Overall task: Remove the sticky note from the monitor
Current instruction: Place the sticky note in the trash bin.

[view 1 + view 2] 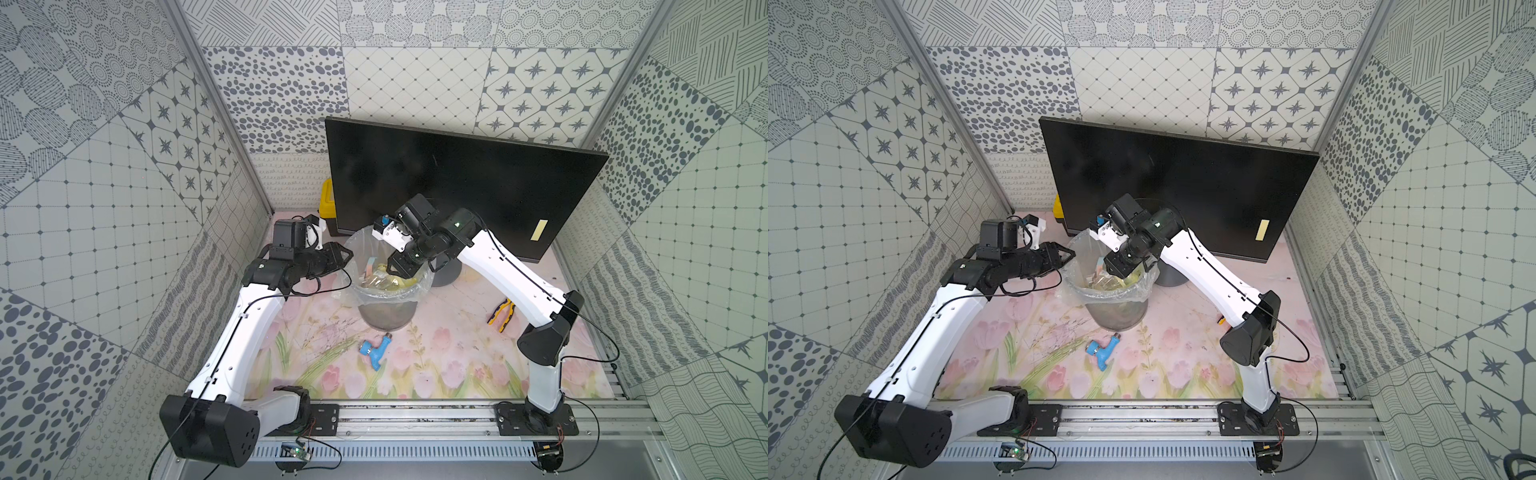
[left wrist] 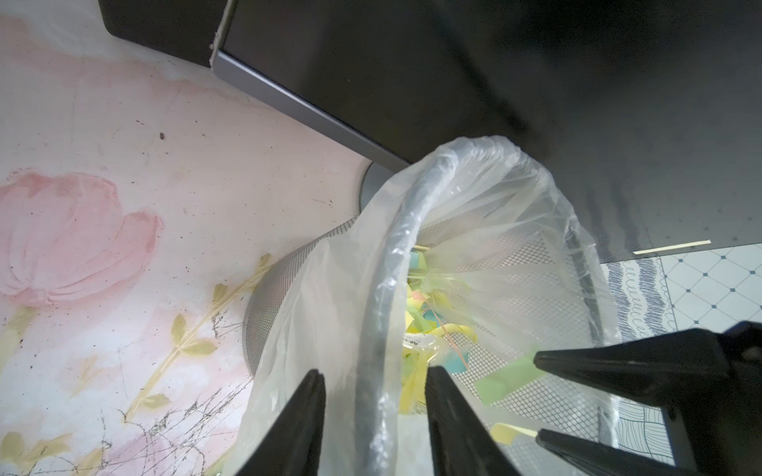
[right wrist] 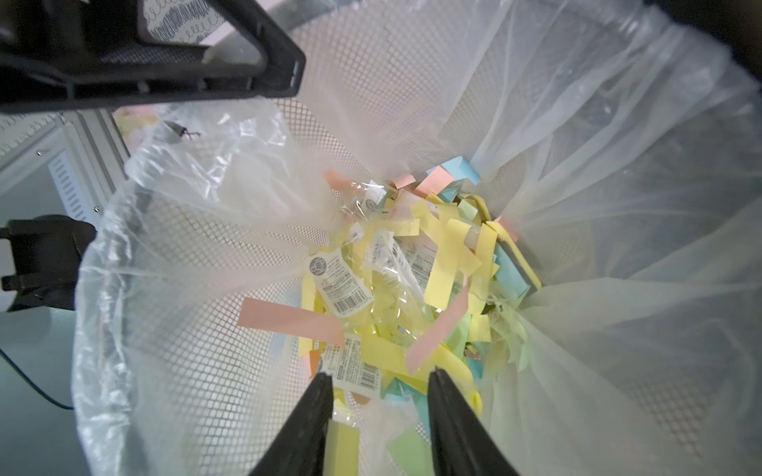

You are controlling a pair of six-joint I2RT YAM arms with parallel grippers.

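Note:
The monitor (image 1: 457,183) (image 1: 1175,178) stands at the back, and a pale yellow sticky note (image 1: 539,230) (image 1: 1261,230) is on the lower right of its screen. My right gripper (image 3: 382,373) (image 1: 399,270) hangs open inside the lined mesh bin (image 1: 386,316). Another yellow sticky note (image 3: 340,443) clings to the inner face of one of its fingers. My left gripper (image 2: 376,371) (image 1: 347,255) is open, with its fingers astride the bin's rim (image 2: 379,329) and gaps on both sides.
Several yellow, pink, blue and green paper strips (image 3: 433,263) and labels lie in the bin. On the floral mat lie a blue plastic part (image 1: 376,351) and yellow-black pliers (image 1: 503,316). A yellow-lidded box (image 1: 328,199) stands left of the monitor, whose grey disc stand (image 1: 446,270) is behind the bin.

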